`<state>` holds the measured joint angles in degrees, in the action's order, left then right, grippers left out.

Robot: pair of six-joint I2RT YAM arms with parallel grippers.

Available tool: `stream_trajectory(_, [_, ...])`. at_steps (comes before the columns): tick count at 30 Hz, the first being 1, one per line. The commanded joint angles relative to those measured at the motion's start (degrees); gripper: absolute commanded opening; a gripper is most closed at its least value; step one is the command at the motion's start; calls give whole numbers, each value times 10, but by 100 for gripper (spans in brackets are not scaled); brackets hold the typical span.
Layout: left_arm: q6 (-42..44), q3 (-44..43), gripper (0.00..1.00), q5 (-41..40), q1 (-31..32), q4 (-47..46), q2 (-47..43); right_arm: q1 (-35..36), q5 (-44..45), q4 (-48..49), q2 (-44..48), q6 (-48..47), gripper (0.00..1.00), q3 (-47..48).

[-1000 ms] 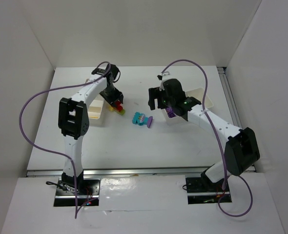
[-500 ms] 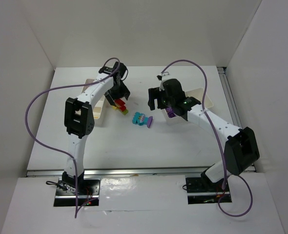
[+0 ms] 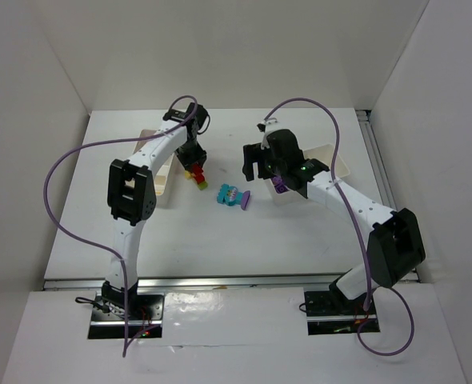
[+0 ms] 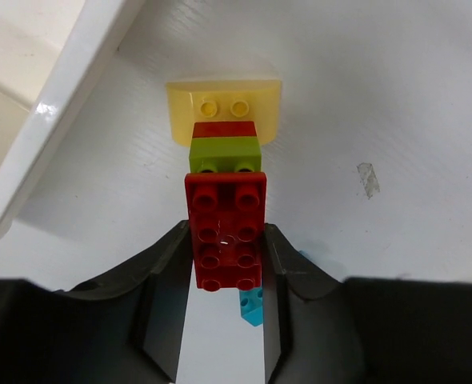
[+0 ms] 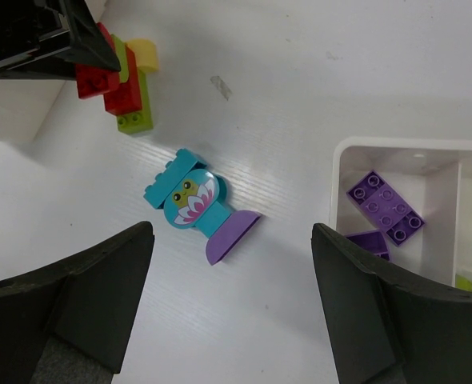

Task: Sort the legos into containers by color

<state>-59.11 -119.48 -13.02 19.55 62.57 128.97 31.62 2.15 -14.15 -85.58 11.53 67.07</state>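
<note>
1. The left gripper (image 4: 226, 240) is clamped on a red brick (image 4: 224, 210), low in the centre of the left wrist view.
2. That brick is joined to a lime green brick (image 4: 224, 154) and a yellow brick (image 4: 224, 108), near the white tray (image 4: 68, 104) at upper left.
3. The right gripper (image 5: 228, 308) hangs empty with its fingers wide apart above a cyan brick (image 5: 186, 196), which touches a purple piece (image 5: 232, 236).
4. Purple bricks (image 5: 386, 206) lie in one compartment of the second tray (image 5: 338, 176), at the right of the frame.

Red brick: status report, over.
Left gripper shut on red brick, clustered with green brick, yellow brick. Right gripper open above cyan brick. Tray alongside.
</note>
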Motion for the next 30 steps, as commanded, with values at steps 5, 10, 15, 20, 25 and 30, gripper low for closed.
stream_trajectory(5, [14, -19, 14, 21, 0, 0, 0, -3, -15, 11, -3, 3, 87, 3])
stream_trajectory(10, [232, 8, 0, 170, -5, -109, -67, -37, -111, -4, -23, 22, 87, 38])
stream_trajectory(15, [333, 85, 0, 384, -52, -211, -143, -102, -293, 29, -35, 70, 87, 60])
stream_trajectory(20, [363, 166, 0, 546, -81, -271, -197, -143, -396, 54, -54, 126, 87, 74])
stream_trajectory(25, [350, 215, 0, 681, -94, -340, -209, -170, -484, 96, -65, 164, 87, 55])
stream_trajectory(30, [283, 267, 0, 769, -101, -445, -231, -170, -545, 181, -65, 212, 88, 23])
